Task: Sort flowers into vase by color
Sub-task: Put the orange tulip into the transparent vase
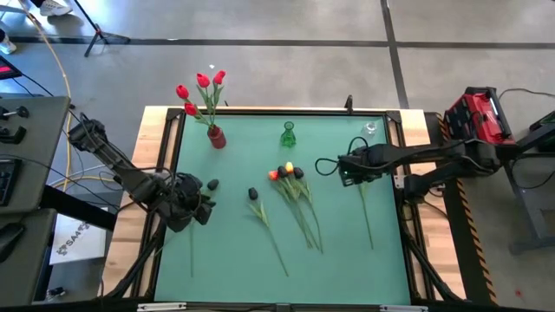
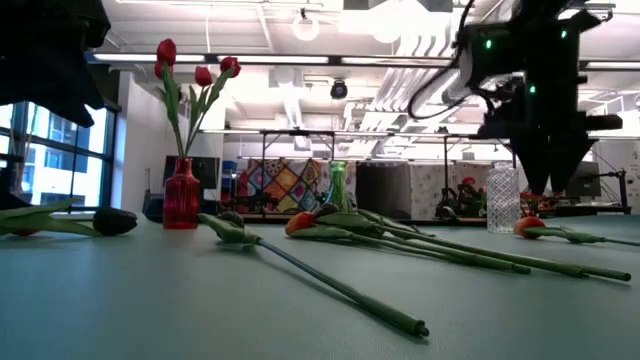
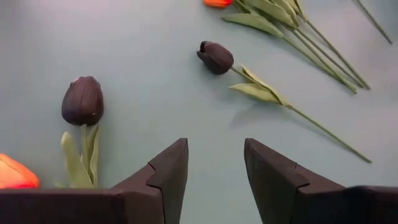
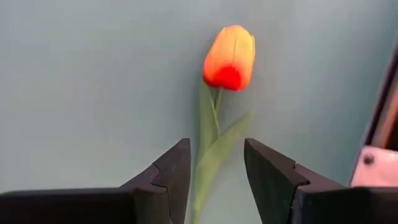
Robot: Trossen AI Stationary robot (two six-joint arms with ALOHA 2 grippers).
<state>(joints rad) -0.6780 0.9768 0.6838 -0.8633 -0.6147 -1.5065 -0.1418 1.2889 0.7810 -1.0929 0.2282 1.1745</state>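
My right gripper (image 4: 216,180) is open and points down over an orange tulip (image 4: 230,56) that lies flat on the table's right half (image 1: 364,208). Its fingers are still above the stem just below the head, without touching it. My left gripper (image 3: 216,174) is open and hovers over the table's left part (image 1: 186,206), beside a black tulip (image 3: 83,101). A second black tulip (image 3: 216,57) lies farther toward the middle. Four red tulips (image 1: 201,87) stand with their stems in a red vase (image 1: 216,137). More flowers lie in a bunch (image 1: 295,186) at the centre.
A green vase (image 1: 288,134) and a clear glass vase (image 1: 370,130) stand near the far edge, right of the red vase. The stems of the central bunch run toward the near edge (image 2: 400,318). An orange flower head (image 3: 15,173) lies close to my left gripper.
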